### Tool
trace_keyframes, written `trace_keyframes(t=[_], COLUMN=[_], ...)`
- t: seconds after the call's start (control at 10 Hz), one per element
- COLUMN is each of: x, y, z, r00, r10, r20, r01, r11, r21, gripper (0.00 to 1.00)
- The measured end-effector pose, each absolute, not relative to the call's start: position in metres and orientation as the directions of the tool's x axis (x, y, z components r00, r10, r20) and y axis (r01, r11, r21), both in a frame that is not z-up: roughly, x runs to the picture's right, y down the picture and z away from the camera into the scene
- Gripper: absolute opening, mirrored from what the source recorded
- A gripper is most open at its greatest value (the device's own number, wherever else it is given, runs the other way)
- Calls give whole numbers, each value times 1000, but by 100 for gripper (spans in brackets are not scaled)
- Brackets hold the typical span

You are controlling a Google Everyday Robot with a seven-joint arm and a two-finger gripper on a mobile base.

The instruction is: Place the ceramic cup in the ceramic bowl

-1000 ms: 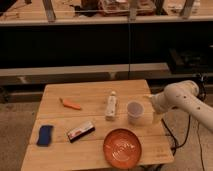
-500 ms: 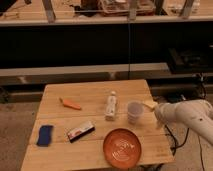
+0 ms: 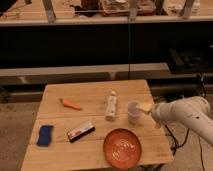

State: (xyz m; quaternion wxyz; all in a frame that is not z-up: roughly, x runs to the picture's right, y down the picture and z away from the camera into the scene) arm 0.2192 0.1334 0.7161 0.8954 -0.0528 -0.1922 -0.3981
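Ceramic cup [image 3: 133, 113] stands upright on the wooden surface [image 3: 90, 95], just right of the lying white bottle [image 3: 111, 106]; the ceramic bowl [image 3: 122, 148] lies nearer the front edge, apart from it; the end effector [image 3: 145, 107] sits at the cup's right rim, coming in from the right; whether it grips, I cannot tell.

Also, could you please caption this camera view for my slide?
The gripper at the white ceramic cup on a wooden table, orange-red ceramic bowl nearer the camera.

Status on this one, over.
Gripper beside ceramic cup, on its right. Cup upright on table, behind ceramic bowl, not in it. Bottle left of cup, off the path.
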Motion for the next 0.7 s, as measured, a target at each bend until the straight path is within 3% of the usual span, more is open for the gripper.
trace_keyframes(t=[0.7], x=[219], y=[116], z=[732], r00=[643], r10=[-671], r20=[370], r01=[733], r11=[679], r21=[-42], gripper=[80])
